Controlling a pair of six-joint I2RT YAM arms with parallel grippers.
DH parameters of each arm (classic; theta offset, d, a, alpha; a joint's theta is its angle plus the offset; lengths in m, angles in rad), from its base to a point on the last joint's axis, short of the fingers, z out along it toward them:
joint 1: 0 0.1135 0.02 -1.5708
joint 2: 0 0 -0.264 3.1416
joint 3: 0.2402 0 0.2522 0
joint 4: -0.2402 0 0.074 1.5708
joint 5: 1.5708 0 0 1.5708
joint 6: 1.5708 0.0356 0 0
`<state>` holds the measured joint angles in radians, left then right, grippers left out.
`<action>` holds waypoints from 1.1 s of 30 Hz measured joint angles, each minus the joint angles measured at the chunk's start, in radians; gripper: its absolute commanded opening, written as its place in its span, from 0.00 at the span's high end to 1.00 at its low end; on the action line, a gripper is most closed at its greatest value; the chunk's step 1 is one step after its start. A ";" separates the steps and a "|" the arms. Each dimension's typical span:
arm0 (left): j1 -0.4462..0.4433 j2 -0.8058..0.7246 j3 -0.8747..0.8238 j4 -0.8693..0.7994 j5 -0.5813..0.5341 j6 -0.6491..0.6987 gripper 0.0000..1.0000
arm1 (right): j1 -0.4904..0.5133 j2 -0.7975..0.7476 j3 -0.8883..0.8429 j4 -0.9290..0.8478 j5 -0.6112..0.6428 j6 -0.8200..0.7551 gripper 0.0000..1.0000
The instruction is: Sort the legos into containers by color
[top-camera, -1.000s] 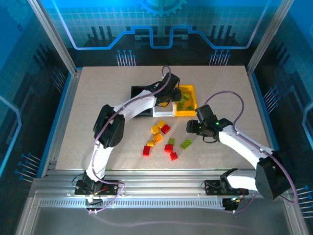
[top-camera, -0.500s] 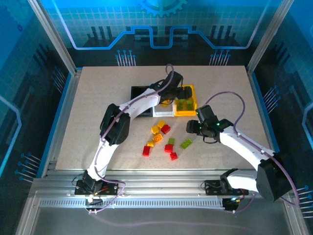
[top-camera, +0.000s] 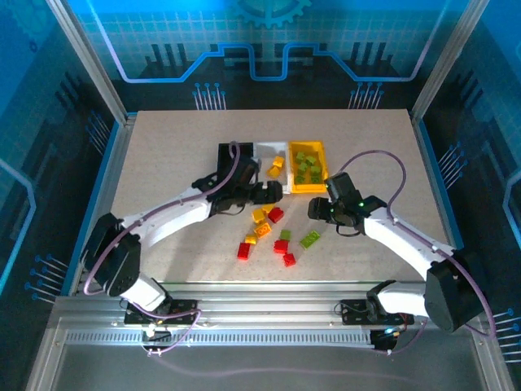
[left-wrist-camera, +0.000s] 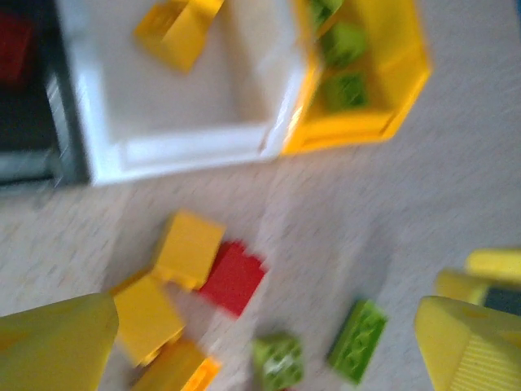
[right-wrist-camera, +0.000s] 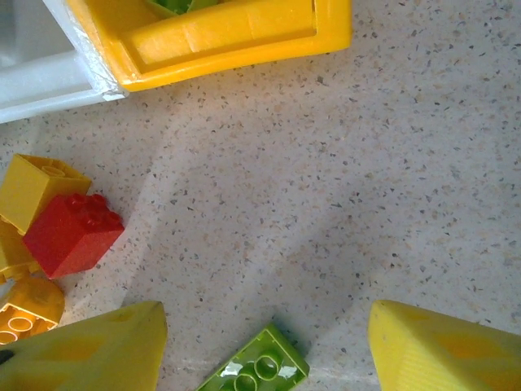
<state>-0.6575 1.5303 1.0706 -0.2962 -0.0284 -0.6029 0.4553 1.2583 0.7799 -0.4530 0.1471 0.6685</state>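
Top view: three bins in a row at upper middle, black bin (top-camera: 230,155), white bin (top-camera: 264,157), yellow bin (top-camera: 308,189). Roughly ten loose legos (top-camera: 276,214) sit just below, four red and two green. Left wrist view: left gripper (left-wrist-camera: 264,322) is spread wide and empty over three yellow, one red, two green. Right wrist view: right gripper (right-wrist-camera: 264,318) is released too, with one green brick (right-wrist-camera: 254,371) at bottom centre.

The tan, speckled desk (top-camera: 163,163) holds three bins in a row at the back: a black bin (top-camera: 226,151), a white bin (top-camera: 262,153) and a yellow bin (top-camera: 308,189). In front of them, small red, yellow and green legos (top-camera: 276,214) lie scattered on the bare top.
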 measured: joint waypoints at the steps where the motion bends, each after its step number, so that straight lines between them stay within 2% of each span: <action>1: 0.000 -0.012 -0.048 -0.005 0.000 0.001 0.10 | 0.001 0.004 0.000 0.002 0.000 0.000 0.32; 6: -0.008 -0.016 -0.197 -0.032 0.025 0.008 0.10 | 0.002 0.019 0.001 0.010 0.000 -0.003 0.32; 12: -0.092 -0.008 -0.203 -0.028 0.004 0.069 0.15 | 0.003 0.022 0.001 0.009 0.000 -0.003 0.32; 25: -0.212 0.175 -0.089 -0.078 -0.267 0.195 0.30 | 0.003 0.013 0.001 0.008 0.002 -0.003 0.32; 33: -0.237 0.232 -0.063 -0.092 -0.351 0.222 0.44 | 0.003 0.010 0.004 0.005 0.003 -0.003 0.32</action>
<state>-0.8944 1.7626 1.0073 -0.3878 -0.3790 -0.3813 0.4580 1.2678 0.7841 -0.4484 0.1497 0.6655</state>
